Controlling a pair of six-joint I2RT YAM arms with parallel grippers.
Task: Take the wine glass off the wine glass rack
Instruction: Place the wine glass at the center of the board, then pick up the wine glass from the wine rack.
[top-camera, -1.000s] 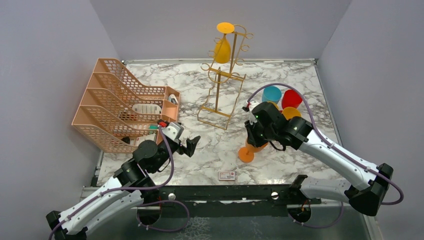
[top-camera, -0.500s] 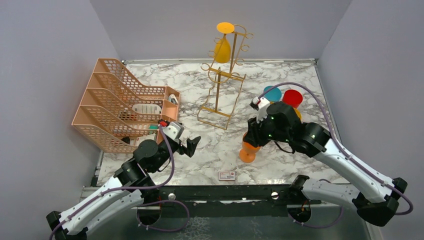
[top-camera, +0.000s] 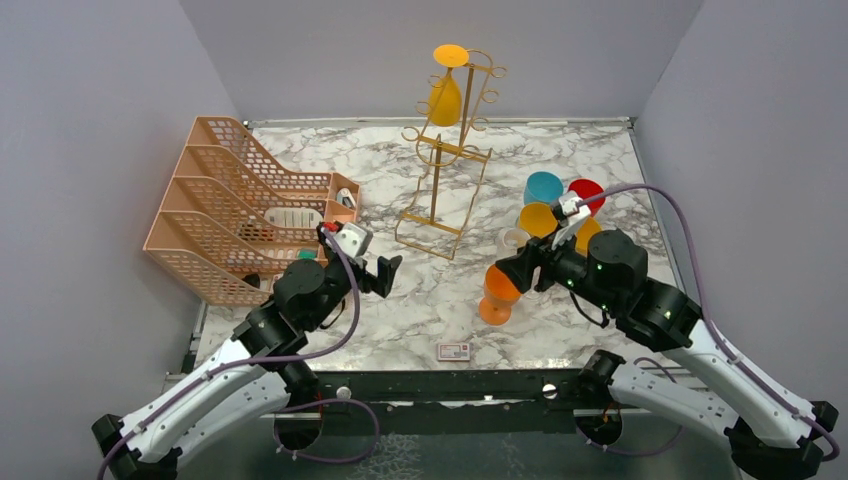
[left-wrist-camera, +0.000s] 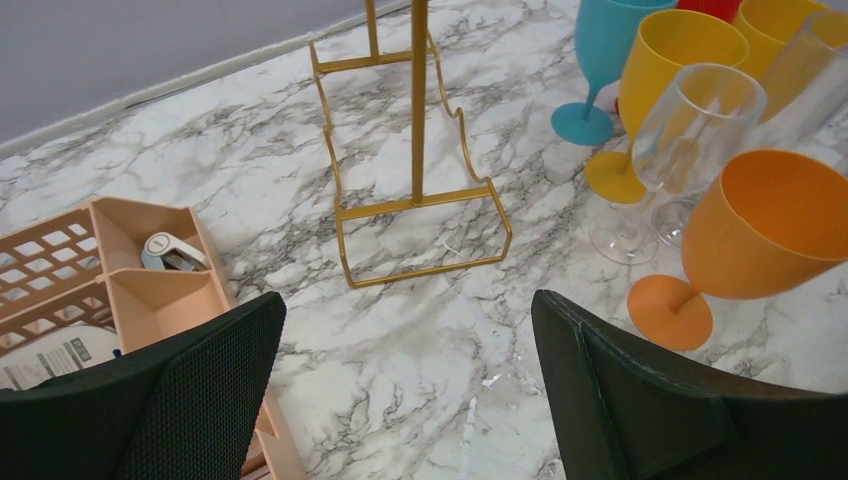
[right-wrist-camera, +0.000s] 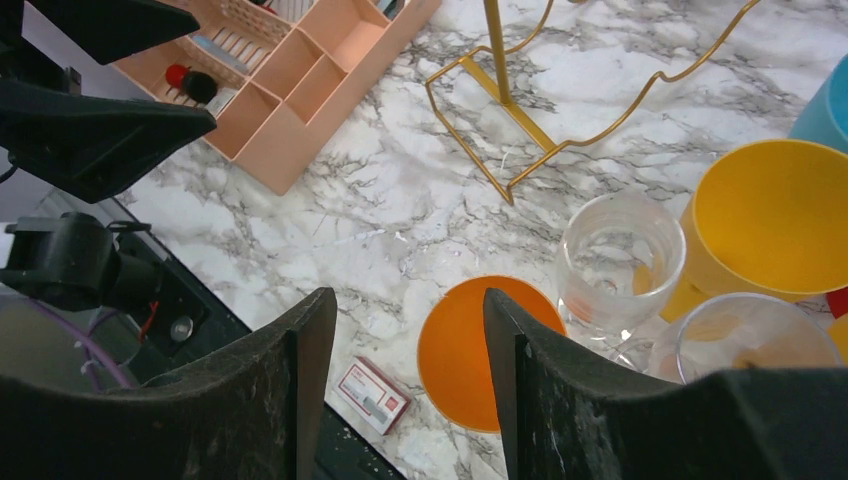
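Observation:
The gold wire wine glass rack (top-camera: 445, 180) stands at the back middle of the marble table, and a yellow wine glass (top-camera: 445, 98) hangs upside down near its top. Its base frame (left-wrist-camera: 418, 205) (right-wrist-camera: 500, 95) shows in both wrist views. An orange wine glass (top-camera: 497, 293) (left-wrist-camera: 770, 230) (right-wrist-camera: 460, 350) stands upright on the table right of the rack. My right gripper (top-camera: 517, 270) (right-wrist-camera: 405, 310) hovers open just above and right of it, holding nothing. My left gripper (top-camera: 386, 274) (left-wrist-camera: 405, 320) is wide open over bare table, left of the rack's base.
A peach mesh organiser (top-camera: 240, 215) fills the left side. Teal (top-camera: 543, 187), red (top-camera: 586, 191), yellow (top-camera: 538, 218) and clear (top-camera: 511, 239) glasses cluster right of the rack behind my right gripper. A small red-and-white box (top-camera: 454, 350) lies near the front edge.
My right gripper has opened, let go of the orange glass and risen; the glass stays standing. My left gripper has edged slightly forward.

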